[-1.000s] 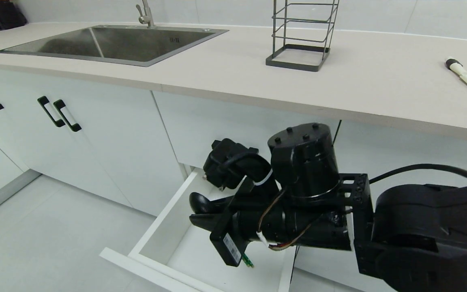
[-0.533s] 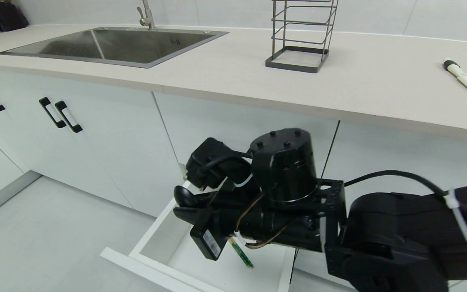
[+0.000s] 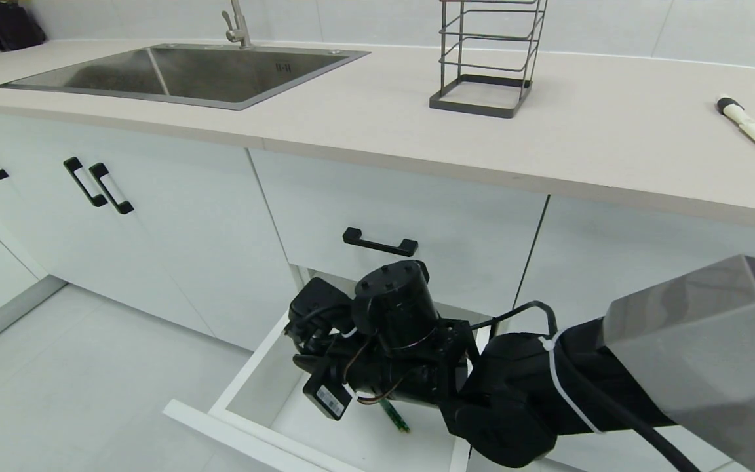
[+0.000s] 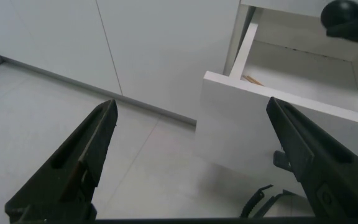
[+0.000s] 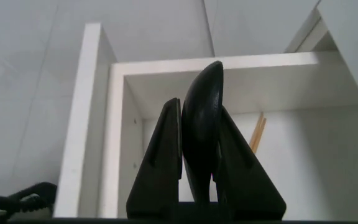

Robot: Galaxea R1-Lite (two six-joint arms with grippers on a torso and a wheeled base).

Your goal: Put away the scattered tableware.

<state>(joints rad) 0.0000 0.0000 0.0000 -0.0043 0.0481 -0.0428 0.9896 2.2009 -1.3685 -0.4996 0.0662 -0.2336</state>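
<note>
Spoon (image 5: 201, 87) — handle hidden — pinched in right claw (image 5: 199, 111) over drawer (image 5: 87, 124).

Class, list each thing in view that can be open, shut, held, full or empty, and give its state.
Lower drawer: open.
Upper drawer: shut.
Cabinet doors: shut.
Black spoon: clamped on edge, over the lower drawer.
Right gripper: shut on the black spoon.
Left gripper: open, empty.
Wire rack: upright, empty.

On the counter (image 3: 613, 131), sink (image 3: 181, 69) left, rack (image 3: 476, 107) middle, knife (image 3: 754, 131) right; below, an open drawer (image 3: 256, 364) holds chopsticks (image 5: 257, 134), spoon (image 5: 201, 124) above it.
</note>
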